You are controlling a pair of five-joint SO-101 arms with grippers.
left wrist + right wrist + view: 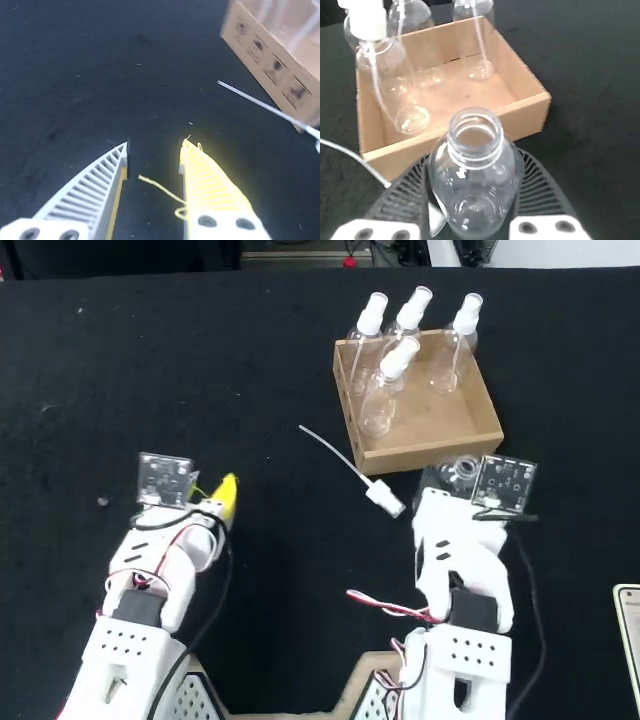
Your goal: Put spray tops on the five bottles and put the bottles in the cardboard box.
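An uncapped clear bottle (472,175) stands upright with my right gripper (472,200) shut on it, just in front of the cardboard box (530,115). From above, this bottle (461,471) sits by the box's (425,452) near right corner. Several bottles with white spray tops (398,358) stand in the box. A loose spray top (385,498) with its long tube lies on the black table in front of the box. My left gripper (155,146) hangs open over bare table, with the tube (260,104) farther off toward the box (272,55).
Black cloth covers the table (150,370). The left gripper (216,496) sits at the near left, well apart from the box. A white object (630,625) shows at the right edge.
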